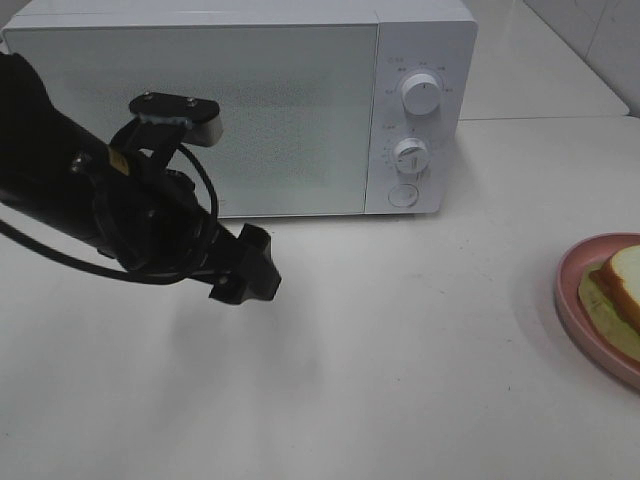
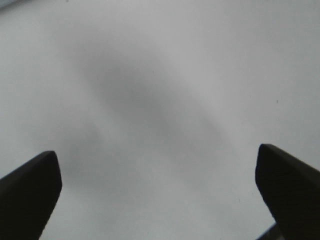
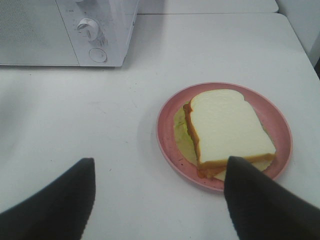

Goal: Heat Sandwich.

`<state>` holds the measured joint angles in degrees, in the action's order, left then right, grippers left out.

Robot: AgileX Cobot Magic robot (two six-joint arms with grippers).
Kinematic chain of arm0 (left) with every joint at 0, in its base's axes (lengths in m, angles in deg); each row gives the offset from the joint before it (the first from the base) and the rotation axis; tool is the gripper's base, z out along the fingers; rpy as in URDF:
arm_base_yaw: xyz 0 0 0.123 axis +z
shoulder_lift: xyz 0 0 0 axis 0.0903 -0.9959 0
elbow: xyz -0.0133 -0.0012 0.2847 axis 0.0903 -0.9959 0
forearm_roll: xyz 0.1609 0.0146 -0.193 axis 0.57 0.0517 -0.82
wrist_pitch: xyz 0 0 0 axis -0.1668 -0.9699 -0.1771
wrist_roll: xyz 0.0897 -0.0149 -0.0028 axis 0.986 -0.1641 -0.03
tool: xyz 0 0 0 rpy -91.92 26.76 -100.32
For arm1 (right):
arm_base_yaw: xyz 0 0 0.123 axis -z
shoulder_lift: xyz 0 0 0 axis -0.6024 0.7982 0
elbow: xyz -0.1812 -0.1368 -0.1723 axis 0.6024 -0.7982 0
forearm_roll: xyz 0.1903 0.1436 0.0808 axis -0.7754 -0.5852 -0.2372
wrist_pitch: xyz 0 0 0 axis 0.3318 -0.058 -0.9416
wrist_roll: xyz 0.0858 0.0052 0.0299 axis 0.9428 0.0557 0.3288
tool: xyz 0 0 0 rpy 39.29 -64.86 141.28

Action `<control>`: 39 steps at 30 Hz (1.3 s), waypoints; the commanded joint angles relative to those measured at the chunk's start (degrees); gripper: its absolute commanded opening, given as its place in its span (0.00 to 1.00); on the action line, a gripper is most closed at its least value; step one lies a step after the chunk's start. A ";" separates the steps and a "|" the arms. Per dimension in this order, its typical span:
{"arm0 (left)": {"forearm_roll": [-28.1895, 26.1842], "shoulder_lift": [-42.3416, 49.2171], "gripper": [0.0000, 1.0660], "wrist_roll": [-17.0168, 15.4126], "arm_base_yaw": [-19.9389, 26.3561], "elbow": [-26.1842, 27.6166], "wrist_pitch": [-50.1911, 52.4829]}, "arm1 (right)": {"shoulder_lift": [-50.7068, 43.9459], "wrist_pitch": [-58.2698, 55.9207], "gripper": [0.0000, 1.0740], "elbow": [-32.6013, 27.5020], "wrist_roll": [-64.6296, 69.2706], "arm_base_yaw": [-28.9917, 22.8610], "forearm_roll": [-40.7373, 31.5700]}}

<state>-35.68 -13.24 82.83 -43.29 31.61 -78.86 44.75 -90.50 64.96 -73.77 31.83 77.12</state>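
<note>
The sandwich [image 3: 227, 125], white bread with a tan crust over green lettuce, lies on a round pink plate [image 3: 167, 117]. In the exterior high view the sandwich [image 1: 625, 280] and plate [image 1: 575, 290] are cut off by the right edge. My right gripper [image 3: 157, 200] hovers open just short of the plate, with nothing between its fingers; one fingertip [image 3: 255, 195] overlaps the plate's near rim in the picture. My left gripper [image 1: 247, 275] hangs above the table in front of the white microwave [image 1: 240, 100]. The left gripper [image 2: 160, 195] is wide open over bare table.
The microwave door [image 1: 190, 120] is shut. Two dials [image 1: 420, 93] and a round button [image 1: 402, 195] sit on its right panel. The left arm's black body and cables [image 1: 110, 200] cross in front of the door. White tabletop [image 1: 400, 350] spreads between arm and plate.
</note>
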 commanded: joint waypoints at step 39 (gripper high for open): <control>8.88 39.82 0.92 -5.61 41.88 -4.98 -39.19 | -1.55 0.92 0.64 -0.06 -0.74 0.34 -0.06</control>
<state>-27.08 24.24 77.68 -1.57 28.05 -119.31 44.75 -90.50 64.96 -73.77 31.83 77.12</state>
